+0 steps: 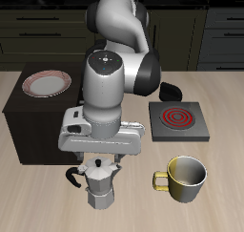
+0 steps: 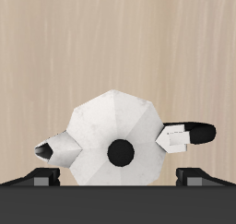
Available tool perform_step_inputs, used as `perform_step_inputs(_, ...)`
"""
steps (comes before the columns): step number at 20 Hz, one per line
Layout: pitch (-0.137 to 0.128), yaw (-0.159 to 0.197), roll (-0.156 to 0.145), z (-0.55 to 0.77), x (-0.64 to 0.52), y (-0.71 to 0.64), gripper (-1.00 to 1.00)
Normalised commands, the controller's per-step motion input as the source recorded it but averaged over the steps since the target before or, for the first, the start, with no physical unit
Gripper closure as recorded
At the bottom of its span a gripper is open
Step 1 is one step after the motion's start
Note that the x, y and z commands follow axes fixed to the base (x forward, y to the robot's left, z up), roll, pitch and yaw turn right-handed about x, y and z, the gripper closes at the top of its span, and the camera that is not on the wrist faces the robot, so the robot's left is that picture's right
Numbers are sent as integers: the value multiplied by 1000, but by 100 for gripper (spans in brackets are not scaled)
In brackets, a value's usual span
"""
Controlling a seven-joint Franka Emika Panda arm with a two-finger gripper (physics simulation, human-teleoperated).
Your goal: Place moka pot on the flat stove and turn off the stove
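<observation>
The moka pot (image 1: 98,186) stands upright near the table's front edge, silver and faceted, with its black handle (image 1: 71,177) sticking out sideways. My gripper (image 1: 98,159) hangs straight above it, open, its fingers hard to make out in the exterior view. Seen from the wrist, the moka pot (image 2: 111,135) lies directly below, with its black lid knob (image 2: 121,153) and handle (image 2: 192,133) showing, and the two fingertips (image 2: 41,178) spread wider than the pot's body. The flat stove (image 1: 195,131) lies farther back, apart from the pot, its burner rings (image 1: 178,115) glowing red.
A yellowish-green mug (image 1: 184,177) stands beside the pot, in front of the stove. A dark-brown cabinet (image 1: 33,121) with a red-rimmed plate (image 1: 46,83) on top stands close on the pot's other side. My arm hides the table behind the pot.
</observation>
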Motion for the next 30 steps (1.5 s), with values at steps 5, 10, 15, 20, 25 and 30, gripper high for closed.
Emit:
perform_step_inputs(5,69,85,26,15,141,31,-100)
perform_step_inputs(10,33,-49,13,-74,111,-38,-100)
perform_step_inputs(15,28,24,-13,-238,77,-43,-100)
perform_step_inputs(20,10,-7,-9,-164,17,-19,-100)
perform_step_inputs(25,8,14,-12,-158,45,64,100)
perform_step_inputs(30,-7,-17,1,38,-4,3,100)
